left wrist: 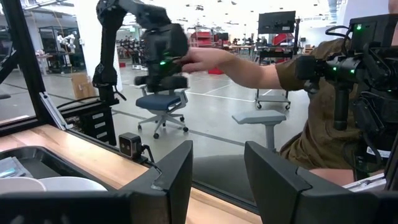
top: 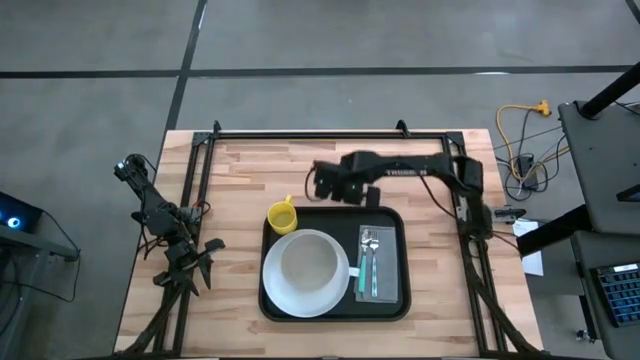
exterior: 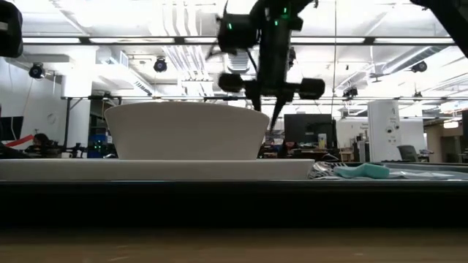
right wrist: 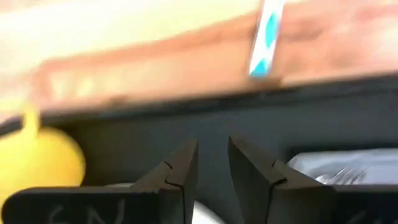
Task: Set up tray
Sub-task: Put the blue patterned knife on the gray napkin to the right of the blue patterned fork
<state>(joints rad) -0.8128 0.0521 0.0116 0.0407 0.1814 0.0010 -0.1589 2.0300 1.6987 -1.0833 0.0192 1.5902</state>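
The black tray (top: 385,308) lies in the middle of the table. On it a white bowl (top: 305,265) sits on a white plate (exterior: 146,169). A yellow cup (top: 282,216) stands at the tray's far left corner. At its right a grey napkin (top: 385,262) carries a fork (top: 367,245) and a teal-handled utensil (exterior: 363,170). My right gripper (right wrist: 211,149) hangs above the tray's far edge (top: 330,185), pointing down, open by a narrow gap with nothing between its fingers. My left gripper (left wrist: 217,168) waits open at the table's left edge (top: 185,250).
A black frame (top: 330,133) runs along the table's far edge and down both sides. A person (left wrist: 311,81) sits at the table's near side with one arm stretched out. Bare wood shows left and right of the tray.
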